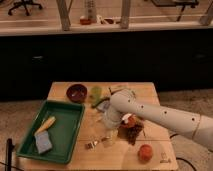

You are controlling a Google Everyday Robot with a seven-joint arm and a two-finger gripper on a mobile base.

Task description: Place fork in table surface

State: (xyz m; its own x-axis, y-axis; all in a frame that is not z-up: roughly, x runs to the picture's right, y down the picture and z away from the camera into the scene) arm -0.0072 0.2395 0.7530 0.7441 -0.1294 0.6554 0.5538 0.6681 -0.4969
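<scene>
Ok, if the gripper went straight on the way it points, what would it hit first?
Probably the wooden table: the gripper points down at its bare top, just right of the fork. Depth is hard to judge.

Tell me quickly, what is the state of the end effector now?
State of end effector cannot be told; it is above the table, near the fork.

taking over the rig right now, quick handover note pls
End effector: low over the middle of the table, right beside the fork; whether it grips the fork cannot be made out.
Fork: down at the table surface near the front edge, between the green tray and the dark grapes.
Done: fork brought to the table.
Left: confirm it rests on the wood, release it if held, lift the arm away.
</scene>
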